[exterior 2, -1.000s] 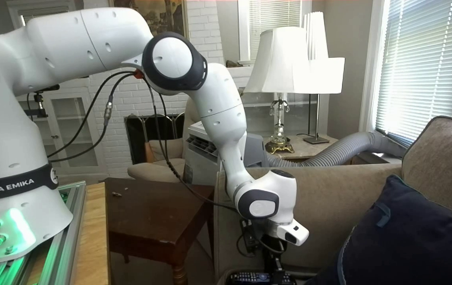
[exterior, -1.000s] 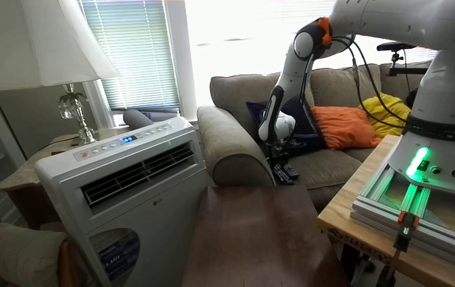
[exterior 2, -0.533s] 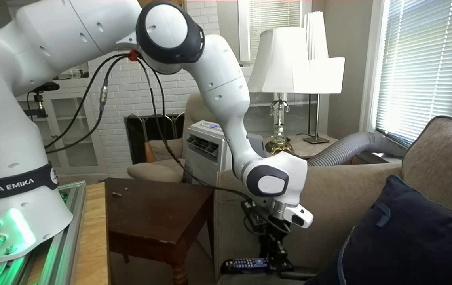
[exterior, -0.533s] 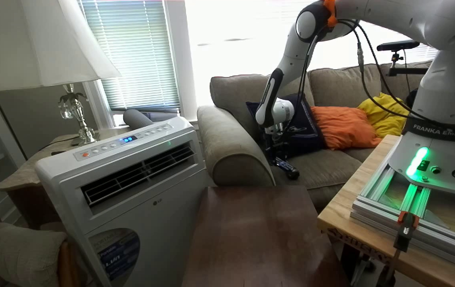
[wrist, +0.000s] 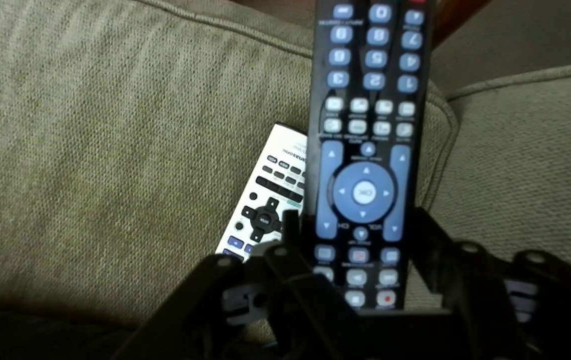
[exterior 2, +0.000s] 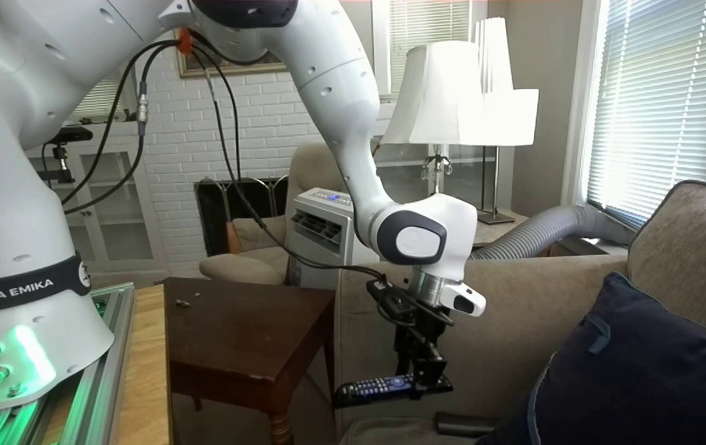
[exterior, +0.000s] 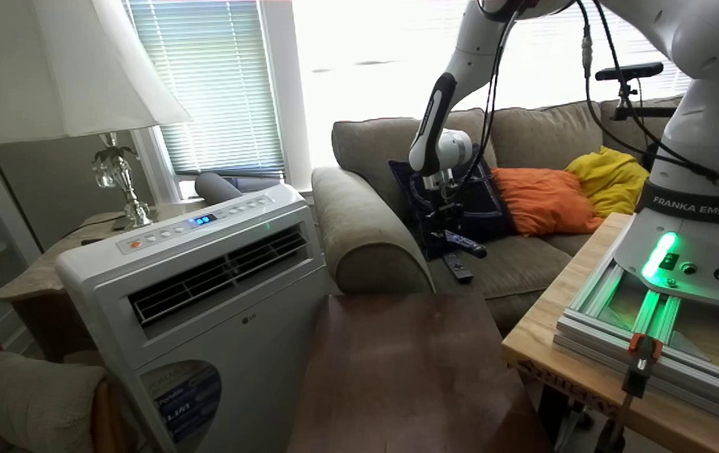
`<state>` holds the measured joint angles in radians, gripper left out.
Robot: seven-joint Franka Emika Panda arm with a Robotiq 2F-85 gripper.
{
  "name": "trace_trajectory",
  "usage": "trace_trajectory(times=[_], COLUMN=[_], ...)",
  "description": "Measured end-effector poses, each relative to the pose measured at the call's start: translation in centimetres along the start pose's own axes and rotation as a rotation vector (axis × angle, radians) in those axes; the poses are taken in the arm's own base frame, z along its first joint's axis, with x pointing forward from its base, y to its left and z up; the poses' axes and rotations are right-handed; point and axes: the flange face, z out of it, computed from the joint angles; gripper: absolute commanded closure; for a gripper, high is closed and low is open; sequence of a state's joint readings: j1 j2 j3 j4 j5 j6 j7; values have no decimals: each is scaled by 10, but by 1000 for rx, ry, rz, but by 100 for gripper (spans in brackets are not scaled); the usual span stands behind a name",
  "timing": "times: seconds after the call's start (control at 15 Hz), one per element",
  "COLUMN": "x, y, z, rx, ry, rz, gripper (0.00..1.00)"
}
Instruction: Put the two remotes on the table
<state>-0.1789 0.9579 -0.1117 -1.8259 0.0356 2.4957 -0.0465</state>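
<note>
The black remote [wrist: 368,150] is gripped off-centre by the hand [wrist: 355,225]; carried too low, it could be knocked against the sofa seat.

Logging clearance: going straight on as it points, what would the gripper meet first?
The gripper, holding the black remote, points down, so probably the sofa seat; depth is unclear, and the other remote lying there might be touched first.

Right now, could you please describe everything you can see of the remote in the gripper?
The remote is slim, black and apparently plastic, with blue number keys and a blue ring around a white OK button. Roughly level, it hangs above the sofa seat, clamped across its long sides by the gripper; nothing else visibly touches it.
</note>
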Motion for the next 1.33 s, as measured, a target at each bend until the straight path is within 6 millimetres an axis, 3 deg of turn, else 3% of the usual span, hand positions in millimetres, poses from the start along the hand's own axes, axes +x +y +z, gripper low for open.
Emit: trace_trajectory(times=[0.33, 0.4, 0.73, 1.07, 1.33], x=[0, 0, -3, -20, -33], y=[0, 0, -4, -25, -38], z=[6, 7, 11, 25, 23], rx=[-1, -1, -5, -49, -77], ry=[-7, -7, -20, -65, -77], rz=[0, -1, -21, -140, -221], gripper=[44, 69, 69, 69, 69])
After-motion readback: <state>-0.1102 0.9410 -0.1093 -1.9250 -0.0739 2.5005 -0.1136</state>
